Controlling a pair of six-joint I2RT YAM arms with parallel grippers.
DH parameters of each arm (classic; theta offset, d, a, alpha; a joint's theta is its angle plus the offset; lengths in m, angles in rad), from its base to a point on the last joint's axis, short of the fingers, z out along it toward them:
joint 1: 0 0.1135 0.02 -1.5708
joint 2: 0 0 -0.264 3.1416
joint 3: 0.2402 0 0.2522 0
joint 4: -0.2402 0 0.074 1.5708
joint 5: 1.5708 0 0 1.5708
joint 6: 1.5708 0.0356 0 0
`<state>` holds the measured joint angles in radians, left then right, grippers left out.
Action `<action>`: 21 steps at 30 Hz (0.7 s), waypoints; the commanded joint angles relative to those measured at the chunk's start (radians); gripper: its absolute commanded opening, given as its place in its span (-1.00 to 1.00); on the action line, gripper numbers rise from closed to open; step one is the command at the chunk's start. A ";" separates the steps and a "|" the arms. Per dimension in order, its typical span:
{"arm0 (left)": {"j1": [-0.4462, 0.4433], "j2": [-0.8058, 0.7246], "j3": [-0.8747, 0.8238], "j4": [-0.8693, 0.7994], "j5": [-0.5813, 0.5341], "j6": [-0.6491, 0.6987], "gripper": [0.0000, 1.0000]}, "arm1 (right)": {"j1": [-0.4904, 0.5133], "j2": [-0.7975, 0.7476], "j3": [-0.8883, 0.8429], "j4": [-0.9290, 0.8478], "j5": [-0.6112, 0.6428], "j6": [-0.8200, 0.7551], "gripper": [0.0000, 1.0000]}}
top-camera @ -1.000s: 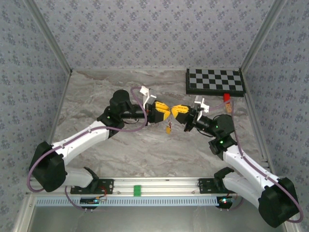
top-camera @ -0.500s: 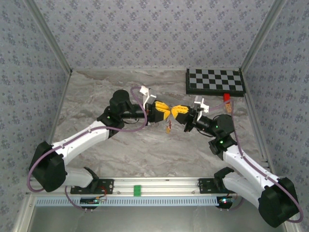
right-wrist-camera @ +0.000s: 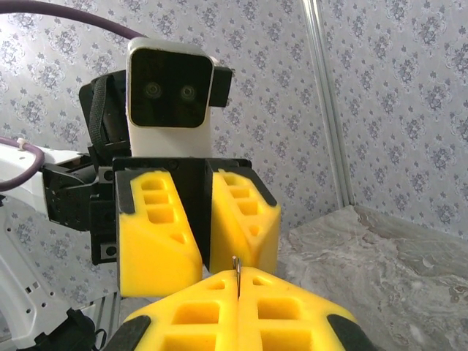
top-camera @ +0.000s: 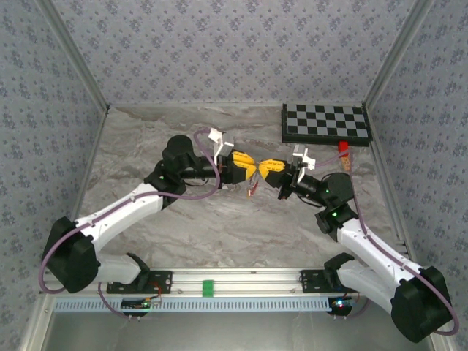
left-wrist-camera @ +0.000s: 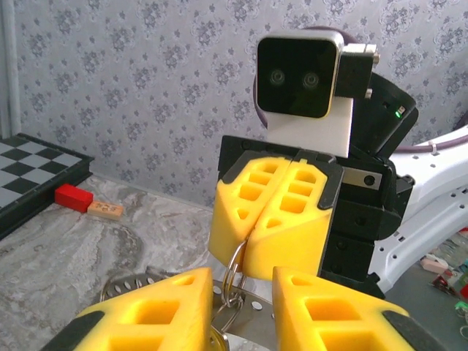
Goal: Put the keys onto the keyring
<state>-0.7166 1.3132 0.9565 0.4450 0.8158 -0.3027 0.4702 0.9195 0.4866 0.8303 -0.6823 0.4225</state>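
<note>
The right gripper [left-wrist-camera: 248, 243] is clamped shut on the keyring [left-wrist-camera: 234, 272], whose loop hangs upright below its fingertips. The left gripper [left-wrist-camera: 243, 289] stands slightly parted on either side of it.

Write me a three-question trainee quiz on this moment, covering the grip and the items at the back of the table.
1. True or false: the right gripper has its jaws shut on the keyring.
2. What lies next to the red block? A) a small tan block B) a green cup C) a spoon
3. Fill in: the chessboard sits in the far ___ corner of the table.
Key: 1 true; 2 A; 3 right.
</note>
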 commanded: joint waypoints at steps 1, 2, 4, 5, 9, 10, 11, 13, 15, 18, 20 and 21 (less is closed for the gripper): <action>-0.010 0.009 0.050 0.007 0.034 0.021 -0.50 | 0.007 -0.003 0.009 0.047 -0.019 0.015 -1.00; -0.009 0.008 0.050 0.004 0.037 0.024 -0.50 | 0.008 -0.005 0.008 0.047 -0.019 0.014 -1.00; -0.010 0.009 0.054 -0.007 0.034 0.029 -0.50 | 0.008 -0.006 0.006 0.047 -0.015 0.014 -1.00; -0.009 0.008 0.054 -0.010 0.033 0.033 -0.50 | 0.007 -0.005 0.006 0.046 -0.015 0.013 -1.00; -0.010 0.009 0.052 0.002 0.039 0.022 -0.61 | 0.009 -0.004 0.009 0.049 -0.022 0.014 -1.00; -0.010 0.008 0.053 0.010 0.043 0.016 -0.63 | 0.010 -0.004 0.011 0.049 -0.023 0.013 -1.00; -0.011 0.009 0.052 0.018 0.048 0.013 -0.66 | 0.009 -0.002 0.010 0.047 -0.025 0.014 -1.00; -0.014 0.012 0.055 0.028 0.054 0.006 -0.71 | 0.010 0.002 0.012 0.048 -0.029 0.013 -1.00; -0.017 0.016 0.061 0.022 0.061 0.011 -0.82 | 0.011 0.006 0.009 0.050 -0.029 0.015 -1.00; -0.020 0.020 0.067 0.005 0.064 0.017 -1.00 | 0.012 0.006 0.009 0.052 -0.025 0.016 -1.00; -0.020 0.017 0.067 -0.007 0.062 0.026 -1.00 | 0.013 0.003 0.007 0.049 -0.023 0.014 -1.00; -0.021 0.014 0.067 -0.015 0.057 0.032 -1.00 | 0.011 0.002 0.006 0.043 -0.021 0.011 -1.00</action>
<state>-0.7219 1.3262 0.9726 0.4248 0.8421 -0.2886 0.4736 0.9237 0.4866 0.8505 -0.6949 0.4271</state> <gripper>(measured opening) 0.045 0.040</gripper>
